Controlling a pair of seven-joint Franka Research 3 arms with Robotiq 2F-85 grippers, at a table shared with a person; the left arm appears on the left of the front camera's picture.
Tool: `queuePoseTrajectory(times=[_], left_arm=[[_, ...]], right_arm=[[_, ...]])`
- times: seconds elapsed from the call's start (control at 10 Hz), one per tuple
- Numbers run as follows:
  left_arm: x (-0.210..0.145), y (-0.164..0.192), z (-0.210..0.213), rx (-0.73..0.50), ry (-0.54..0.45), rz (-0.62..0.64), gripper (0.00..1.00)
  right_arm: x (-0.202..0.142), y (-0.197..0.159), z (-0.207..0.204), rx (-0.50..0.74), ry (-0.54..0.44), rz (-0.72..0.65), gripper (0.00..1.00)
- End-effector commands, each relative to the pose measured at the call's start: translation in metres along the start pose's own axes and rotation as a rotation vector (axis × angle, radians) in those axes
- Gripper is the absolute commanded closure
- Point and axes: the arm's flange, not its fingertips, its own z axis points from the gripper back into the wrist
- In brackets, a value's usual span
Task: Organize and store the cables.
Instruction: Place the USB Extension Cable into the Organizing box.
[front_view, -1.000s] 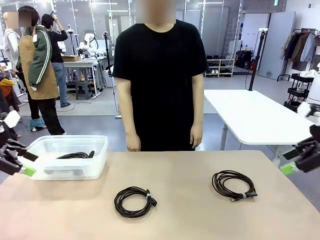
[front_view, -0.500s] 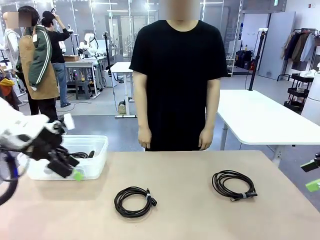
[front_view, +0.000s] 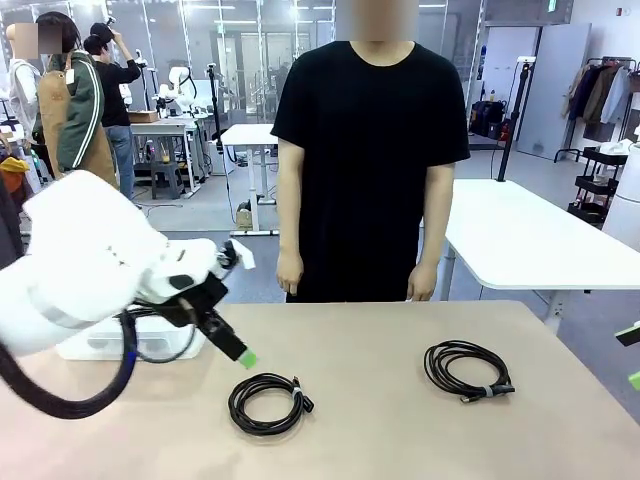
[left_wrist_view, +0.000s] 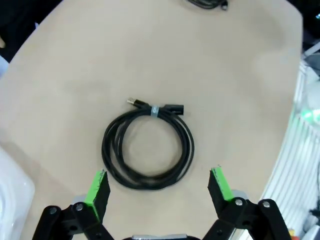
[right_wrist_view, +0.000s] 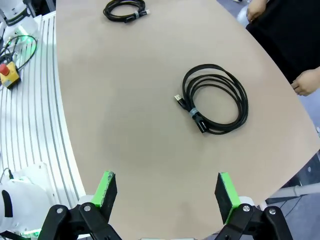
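Two cables lie on the tan table as round black coils: one near the front left (front_view: 268, 402), one to the right (front_view: 467, 370). My left gripper (front_view: 238, 352) hangs open just above and left of the left coil. In the left wrist view that coil (left_wrist_view: 148, 150) lies just ahead of the open left gripper (left_wrist_view: 159, 184), untouched. My right gripper (front_view: 633, 357) sits at the right edge, well clear of the right coil. The right wrist view shows this coil (right_wrist_view: 216, 99) far ahead of the open right gripper (right_wrist_view: 167, 192), and the other coil (right_wrist_view: 125, 9) beyond it.
A clear plastic bin (front_view: 95, 345) stands at the table's left, mostly behind my left arm. A person in black stands at the far edge with hands (front_view: 290, 283) hanging down. A red stop button (right_wrist_view: 9, 75) sits off the table.
My left arm has swung right from over the bin to just above the left coil. My right gripper has drawn back to the picture's right edge. The person has shifted slightly right.
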Motion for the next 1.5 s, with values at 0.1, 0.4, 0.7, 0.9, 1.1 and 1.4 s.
queuePoseTrajectory(times=[0.1,0.4,0.7,0.9,1.1,1.4], left_arm=[[0.05,0.005,-0.042,0.089,0.1,-0.025,0.0],[0.07,-0.003,-0.079,0.092,0.167,-0.042,0.0],[0.06,-0.003,-0.082,0.081,0.159,-0.046,0.0],[0.06,-0.003,-0.082,0.081,0.159,-0.046,0.0],[0.06,-0.003,-0.082,0.081,0.159,-0.046,0.0],[0.087,-0.018,-0.098,0.162,0.281,0.319,0.0]], right_arm=[[0.002,0.001,-0.005,0.022,-0.004,-0.007,0.0],[0.002,0.001,-0.005,0.022,-0.004,-0.007,0.0],[0.002,0.001,-0.005,0.022,-0.004,-0.007,0.0],[0.002,0.001,-0.005,0.022,-0.004,-0.007,0.0],[0.002,0.001,-0.005,0.022,-0.004,-0.007,0.0],[0.002,0.001,-0.005,0.022,-0.004,-0.007,0.0]])
